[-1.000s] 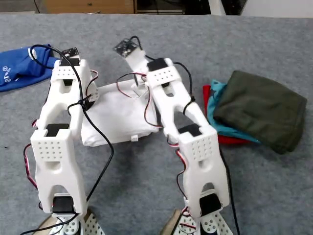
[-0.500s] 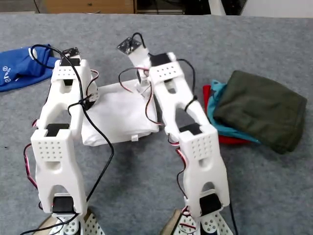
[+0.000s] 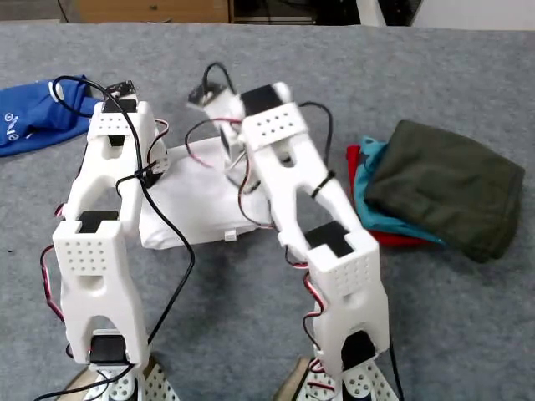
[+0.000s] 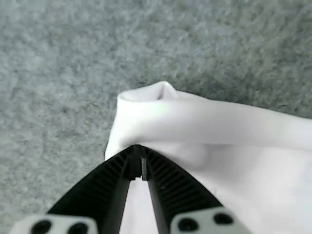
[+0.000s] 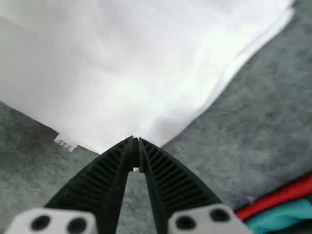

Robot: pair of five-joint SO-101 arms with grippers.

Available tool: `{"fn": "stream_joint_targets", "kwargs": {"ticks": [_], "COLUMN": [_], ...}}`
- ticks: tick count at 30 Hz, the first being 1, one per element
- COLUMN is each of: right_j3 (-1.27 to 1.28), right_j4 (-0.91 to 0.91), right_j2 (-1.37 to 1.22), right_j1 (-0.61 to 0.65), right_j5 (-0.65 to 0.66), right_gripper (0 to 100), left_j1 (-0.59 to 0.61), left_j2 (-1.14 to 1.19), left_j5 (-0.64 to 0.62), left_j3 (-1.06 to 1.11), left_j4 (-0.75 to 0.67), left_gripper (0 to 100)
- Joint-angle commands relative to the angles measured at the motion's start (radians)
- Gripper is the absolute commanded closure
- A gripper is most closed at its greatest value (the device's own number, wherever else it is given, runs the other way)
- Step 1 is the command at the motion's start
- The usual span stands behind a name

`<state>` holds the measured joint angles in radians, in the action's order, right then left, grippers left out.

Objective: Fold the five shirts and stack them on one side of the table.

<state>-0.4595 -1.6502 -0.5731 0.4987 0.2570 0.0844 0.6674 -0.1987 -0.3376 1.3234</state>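
So, the white shirt [image 3: 196, 196] lies in the middle of the grey counter [image 3: 468, 317], between the two arms. It's folded down to a rough rectangle, with a small tag [image 3: 230, 236] poking out at its near edge.

The left arm [image 3: 104, 217] reaches over the shirt's left side. In its wrist view the left jaws are clenched tight, tips together, sitting right on the white cloth just behind a rolled-up corner of the shirt. I honestly can't tell whether any cloth is pinched between them or they're only pressing on it.

The right arm [image 3: 292, 167] leans across the shirt's right side, with its gripper up over the right edge. The right jaws are clenched too, tips touching, and nothing shows between them. In that wrist view they line up with the layered edge of the shirt, with the tag off to one side and bare counter next to it.

As for the other shirts, the blue shirt [image 3: 33, 117] is bunched up at the far left edge of the counter, well apart from the white one.

Over on the right there's a pile. The green shirt [image 3: 443, 184] is folded on top, the teal shirt [image 3: 369, 157] sticks out from under it on the side toward the arms, and the red shirt [image 3: 353, 160] is at the bottom, showing as a thin strip. The pile is near the right arm but apart from the white shirt.
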Motion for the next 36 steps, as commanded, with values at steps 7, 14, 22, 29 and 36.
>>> {"fn": "stream_joint_targets", "kwargs": {"ticks": [7,14,22,29,36], "right_j3": [0.367,0.297,0.065,0.071,0.291], "right_j4": [0.327,0.282,0.066,-0.140,-0.132], "right_j2": [0.065,0.114,0.274,0.346,0.690], "right_j1": [-0.047,-0.064,-0.027,-0.038,-0.053], "right_j5": [-0.021,-0.026,-0.021,-0.025,-0.020], "right_gripper": [99.4,99.4,99.4,98.6,86.7], "left_j1": [-0.028,-0.029,-0.032,0.009,0.044], "left_j2": [-0.008,-0.008,-0.058,-0.193,-0.297], "left_j5": [0.009,0.008,-0.008,-0.011,0.072], "left_j3": [-0.005,-0.037,-0.130,-0.132,-0.130], "left_j4": [-0.034,-0.031,0.064,0.149,0.290], "left_gripper": [98,98,97,89,84]}}
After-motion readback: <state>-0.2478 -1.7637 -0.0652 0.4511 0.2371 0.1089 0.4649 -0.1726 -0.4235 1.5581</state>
